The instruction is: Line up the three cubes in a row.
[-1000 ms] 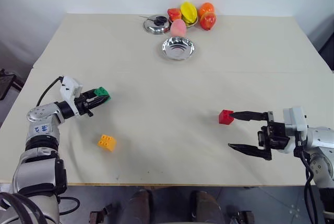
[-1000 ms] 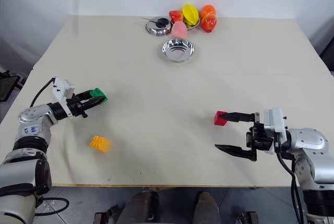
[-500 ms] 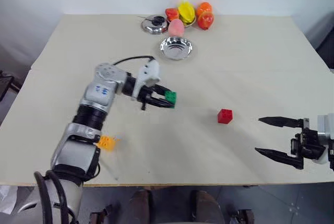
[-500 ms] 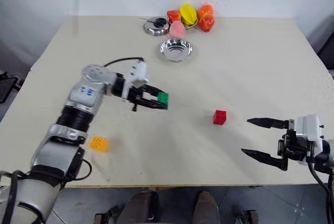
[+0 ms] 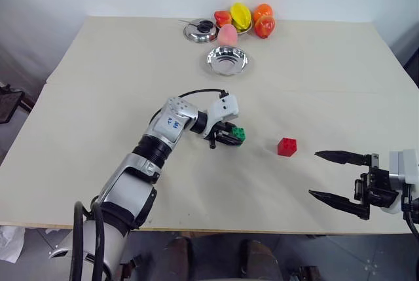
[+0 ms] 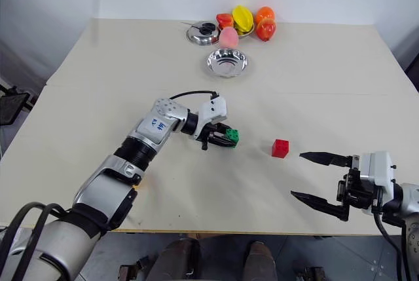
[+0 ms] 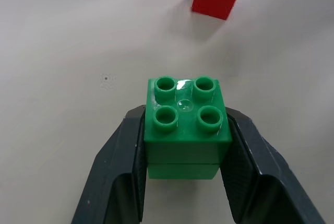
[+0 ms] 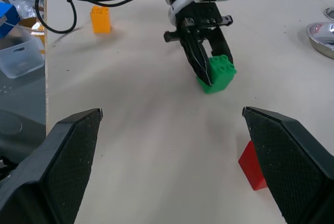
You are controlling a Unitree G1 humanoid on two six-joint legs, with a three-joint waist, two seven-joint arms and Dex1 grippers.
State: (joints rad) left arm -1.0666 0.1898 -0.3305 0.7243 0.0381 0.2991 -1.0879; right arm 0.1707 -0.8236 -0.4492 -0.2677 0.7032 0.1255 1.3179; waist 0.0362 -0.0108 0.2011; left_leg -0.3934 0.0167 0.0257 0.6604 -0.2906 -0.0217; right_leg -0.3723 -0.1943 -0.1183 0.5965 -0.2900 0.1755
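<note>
- The left claw (image 5: 237, 136) is pinching the green cube (image 5: 239, 134), one black finger on each side.
- The studs of the green cube face up, and it sits low over the bench (image 5: 118, 84). I cannot tell if it touches the bench.
- The red cube (image 5: 286, 147) lies on the bench near the left claw, just past the green cube.
- The right claw (image 5: 335, 177) is spread wide, with nothing between its fingers.
- The red cube is near the right claw too, off its upper finger, but they are apart.
- The orange-yellow cube (image 8: 100, 19) stands on the bench well behind the left claw, beside the left arm.
- Far beyond both claws are a shiny bowl (image 5: 227, 60), a lid (image 5: 199, 31) and some toy fruits (image 5: 243, 20).
</note>
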